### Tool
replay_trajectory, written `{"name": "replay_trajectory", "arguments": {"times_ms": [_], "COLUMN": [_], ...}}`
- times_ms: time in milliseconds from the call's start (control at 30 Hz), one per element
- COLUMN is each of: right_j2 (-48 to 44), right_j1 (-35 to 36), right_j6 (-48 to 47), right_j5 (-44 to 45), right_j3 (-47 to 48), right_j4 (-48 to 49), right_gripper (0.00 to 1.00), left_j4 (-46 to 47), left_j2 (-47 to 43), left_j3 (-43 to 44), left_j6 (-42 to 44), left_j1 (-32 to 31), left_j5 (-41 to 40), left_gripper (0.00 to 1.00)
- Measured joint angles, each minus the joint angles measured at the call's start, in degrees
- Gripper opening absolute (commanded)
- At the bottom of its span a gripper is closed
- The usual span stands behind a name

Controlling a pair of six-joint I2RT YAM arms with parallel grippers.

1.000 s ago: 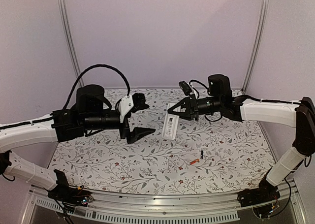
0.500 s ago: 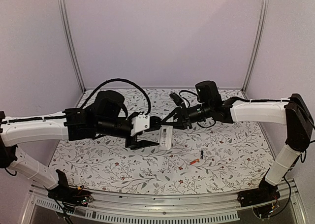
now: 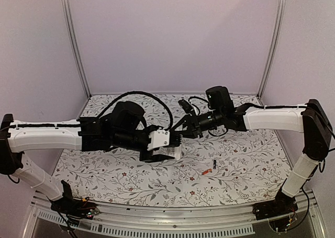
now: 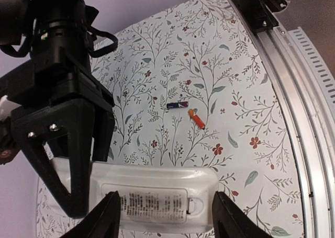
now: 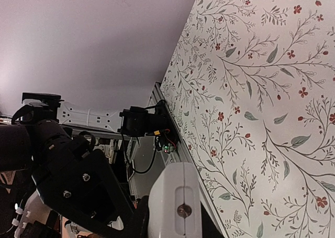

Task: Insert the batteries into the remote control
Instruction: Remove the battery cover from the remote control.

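Remote held clear of the worktop, mid-scene, battery-cover side toward the left wrist camera. Right gripper clamped on one end of it. Left gripper spread wide, fingers straddling the remote's other end; contact not clear. Black battery and orange battery lie on the floral worktop, just beside each other, well apart from the remote and nearer the front rail.
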Motion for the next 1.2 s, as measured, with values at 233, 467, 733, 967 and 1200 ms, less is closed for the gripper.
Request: {"name": "replay_trajectory", "arguments": {"times_ms": [233,467,733,967,1200], "right_j2": [0.0,0.0,0.44,0.74,1.18], "right_j1": [0.24,0.33,0.37,0.17,0.0], "right_j6": [-0.02,-0.24,-0.44,-0.35,0.85], "right_j5": [-0.9,-0.98,-0.96,-0.68,-0.5], "right_j3": [0.07,0.17,0.17,0.17,0.35], "right_j4": [0.0,0.0,-0.28,-0.33,0.92], "right_gripper": [0.0,0.0,0.0,0.0,0.0], "left_j4": [-0.02,-0.11,0.04,0.15,3.67], "left_j2": [0.2,0.22,1.09,1.36,-0.68], "left_j3": [0.0,0.0,0.2,0.15,-2.82], "left_j6": [0.81,2.36,4.96,6.51,7.32], "left_j1": [0.0,-0.61,-2.43,-3.17,-3.54], "left_j5": [-2.47,-4.46,-7.85,-10.75,-12.96], "left_gripper": [0.55,0.56,0.53,0.43,0.42]}}
